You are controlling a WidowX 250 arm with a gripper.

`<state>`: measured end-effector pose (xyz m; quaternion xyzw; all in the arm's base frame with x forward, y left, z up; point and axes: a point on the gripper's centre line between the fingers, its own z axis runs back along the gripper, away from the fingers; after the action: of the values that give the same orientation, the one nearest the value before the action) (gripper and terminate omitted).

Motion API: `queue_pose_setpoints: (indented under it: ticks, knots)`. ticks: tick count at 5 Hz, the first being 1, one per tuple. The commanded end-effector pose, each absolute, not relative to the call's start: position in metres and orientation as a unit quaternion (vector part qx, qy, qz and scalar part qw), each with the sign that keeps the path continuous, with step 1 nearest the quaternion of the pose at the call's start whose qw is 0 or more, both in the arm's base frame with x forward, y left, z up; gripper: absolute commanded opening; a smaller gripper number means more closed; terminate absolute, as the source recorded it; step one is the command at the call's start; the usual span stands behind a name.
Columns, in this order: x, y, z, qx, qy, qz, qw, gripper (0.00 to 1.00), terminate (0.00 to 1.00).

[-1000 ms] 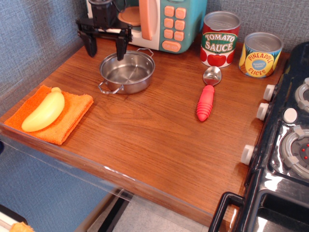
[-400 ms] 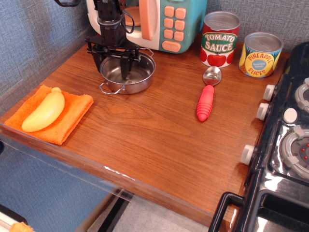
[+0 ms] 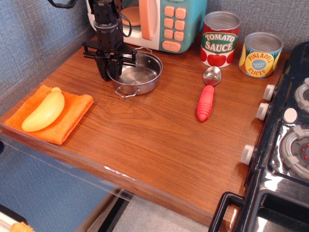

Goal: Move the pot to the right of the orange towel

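The claw [image 3: 109, 69] is clamped on the left rim of the pot [image 3: 136, 74], near the worktop's [image 3: 154, 140] back edge. The orange towel [image 3: 50, 115] lies at the front-left corner.

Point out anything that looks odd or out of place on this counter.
A toy banana lies on the orange towel, an odd resting place. The pot sits level and empty, with the gripper closed on its left rim. Nothing looks spilled, tipped or damaged.
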<state>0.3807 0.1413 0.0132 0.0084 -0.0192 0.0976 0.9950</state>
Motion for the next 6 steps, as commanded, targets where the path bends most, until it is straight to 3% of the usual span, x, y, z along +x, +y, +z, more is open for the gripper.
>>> queue_pose_setpoints:
  ticks: [1,2,3,4,5,6]
  knots:
    - [0.395,0.149,0.092,-0.040,-0.121,0.127,0.984,0.00,0.00]
    - [0.382,0.125,0.115,-0.060,-0.145,0.103,0.982,0.00,0.00]
    - [0.358,0.096,0.109,-0.052,-0.131,0.054,0.989,0.00,0.00]
    - [0.321,0.068,0.087,-0.016,-0.114,-0.016,0.993,0.00,0.00]
    - [0.294,0.063,0.064,0.011,-0.087,-0.042,0.995,0.00,0.00]
    - [0.286,0.070,0.050,0.021,-0.061,-0.036,0.997,0.00,0.00]
